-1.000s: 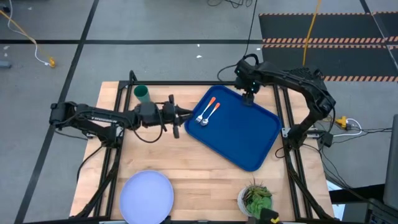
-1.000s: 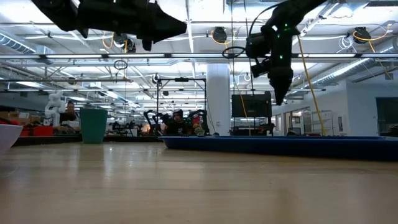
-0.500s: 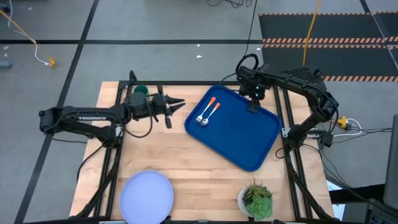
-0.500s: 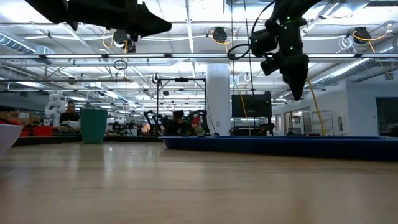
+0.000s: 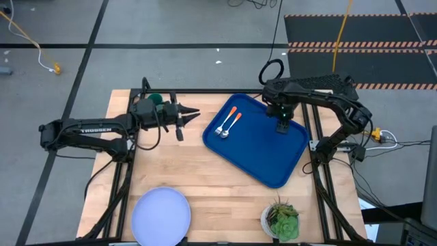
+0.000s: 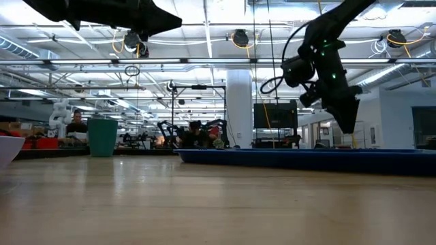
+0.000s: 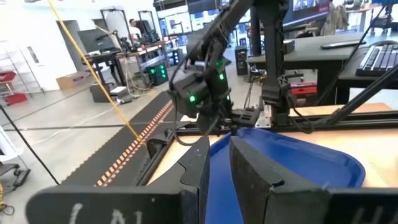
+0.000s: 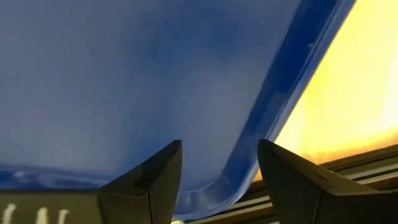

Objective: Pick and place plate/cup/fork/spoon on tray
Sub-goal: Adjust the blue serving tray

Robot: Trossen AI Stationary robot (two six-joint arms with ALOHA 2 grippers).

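The blue tray (image 5: 266, 154) lies at the table's far right, with the fork (image 5: 222, 124) and the spoon (image 5: 231, 125) side by side on its far left part, orange handles toward the far edge. My right gripper (image 5: 282, 126) hangs open above the tray's far right corner (image 8: 239, 168), pointing down and holding nothing. My left gripper (image 5: 194, 113) is level and high over the table, just left of the tray, its fingers a little apart with nothing between them. The green cup (image 6: 102, 137) stands at the far left, partly under the left arm. The plate (image 5: 160, 215) rests at the near edge.
A white pot with a green plant (image 5: 281, 220) stands at the near right, below the tray. Bare wood lies between the plate and the tray. Black frame rails (image 5: 205, 91) run along the table's far edge and sides.
My left gripper has drawn back from the tray toward the table's far left and risen, rolling a little. My right gripper has come down and moved toward the near edge, from the tray's far rim to over its far right corner. Neither has changed its opening.
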